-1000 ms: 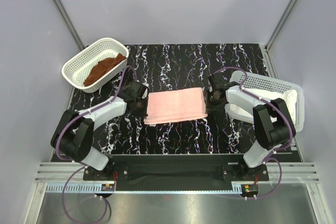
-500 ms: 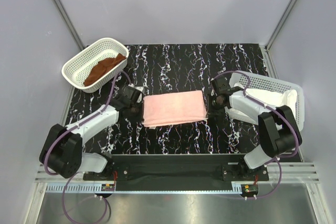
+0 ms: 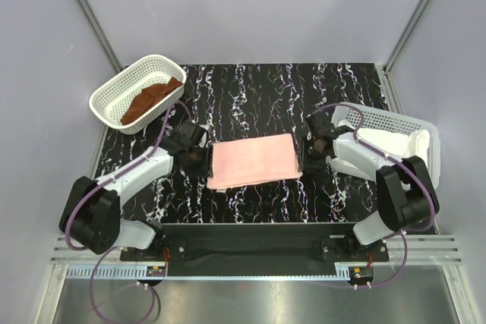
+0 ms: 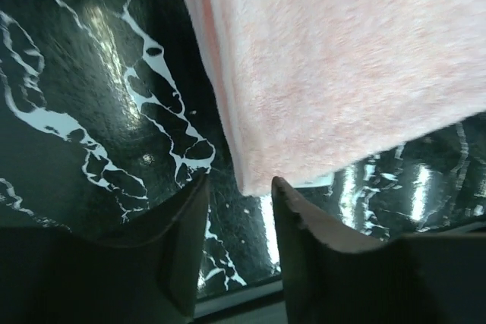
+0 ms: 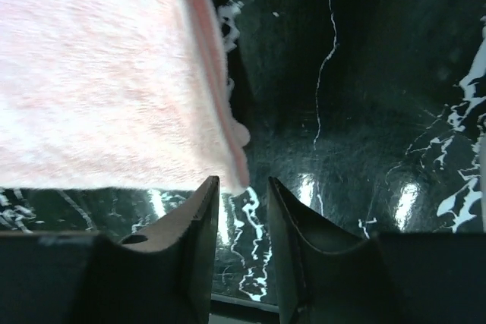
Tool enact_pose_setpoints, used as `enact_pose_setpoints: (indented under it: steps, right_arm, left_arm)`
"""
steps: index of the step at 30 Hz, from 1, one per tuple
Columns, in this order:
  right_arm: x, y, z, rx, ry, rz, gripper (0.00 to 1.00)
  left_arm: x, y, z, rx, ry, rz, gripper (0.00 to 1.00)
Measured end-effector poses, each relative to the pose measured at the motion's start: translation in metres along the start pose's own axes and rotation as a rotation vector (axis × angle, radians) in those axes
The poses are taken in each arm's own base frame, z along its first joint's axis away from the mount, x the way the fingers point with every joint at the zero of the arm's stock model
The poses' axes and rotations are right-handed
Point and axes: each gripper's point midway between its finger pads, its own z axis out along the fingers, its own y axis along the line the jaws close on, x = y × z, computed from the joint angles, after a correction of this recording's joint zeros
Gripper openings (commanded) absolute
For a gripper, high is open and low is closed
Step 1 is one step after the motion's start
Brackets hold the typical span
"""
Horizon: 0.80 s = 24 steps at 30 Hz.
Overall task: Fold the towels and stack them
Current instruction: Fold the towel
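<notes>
A folded pale pink towel (image 3: 254, 160) lies flat in the middle of the black marbled table. My left gripper (image 3: 199, 158) sits at its left edge, open; in the left wrist view the gripper (image 4: 239, 187) has the towel's corner (image 4: 342, 66) just past its tips, nothing between them. My right gripper (image 3: 307, 153) is at the towel's right edge, also open; its wrist view shows the gripper (image 5: 243, 187) with the towel's corner (image 5: 99, 89) lying just ahead. A rust-brown towel (image 3: 152, 99) lies crumpled in the left basket. A cream-white towel (image 3: 395, 146) lies in the right basket.
A white lattice basket (image 3: 114, 96) stands at the back left corner, another (image 3: 380, 119) along the right edge beside my right arm. Grey walls enclose the table on three sides. The table's near edge (image 4: 235, 297) runs well in front of both grippers.
Both grippers have gone from shut to open and let go of the pink towel's side edges. The towel now lies flat, slightly nearer the front.
</notes>
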Motion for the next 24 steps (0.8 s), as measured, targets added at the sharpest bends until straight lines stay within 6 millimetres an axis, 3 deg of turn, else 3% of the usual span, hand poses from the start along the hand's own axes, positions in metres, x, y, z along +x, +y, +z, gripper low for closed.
enact_pose_setpoints:
  steps: [6, 9, 13, 18, 20, 24]
  right_arm:
    - [-0.038, 0.024, -0.031, -0.069, -0.117, 0.003, 0.33]
    - [-0.053, 0.035, -0.029, -0.106, -0.146, 0.002, 0.33]
    - [-0.062, 0.04, -0.004, -0.117, -0.134, 0.003, 0.32]
    - [-0.056, 0.029, 0.03, -0.065, -0.075, 0.004, 0.37]
    - [-0.059, 0.031, 0.033, -0.064, -0.065, -0.001, 0.43]
    - [-0.069, 0.035, 0.029, -0.076, -0.089, -0.029, 0.55]
  left_arm:
    - [-0.068, -0.03, -0.035, 0.06, -0.176, 0.043, 0.45]
    - [-0.086, -0.037, -0.033, 0.082, -0.227, 0.048, 0.45]
    - [-0.082, -0.026, -0.001, 0.056, -0.166, 0.024, 0.44]
    - [-0.061, 0.011, 0.036, -0.005, -0.055, -0.073, 0.4]
    - [-0.054, 0.024, 0.044, -0.029, -0.024, -0.11, 0.4]
    - [-0.058, 0.03, 0.042, -0.048, -0.044, -0.126, 0.42]
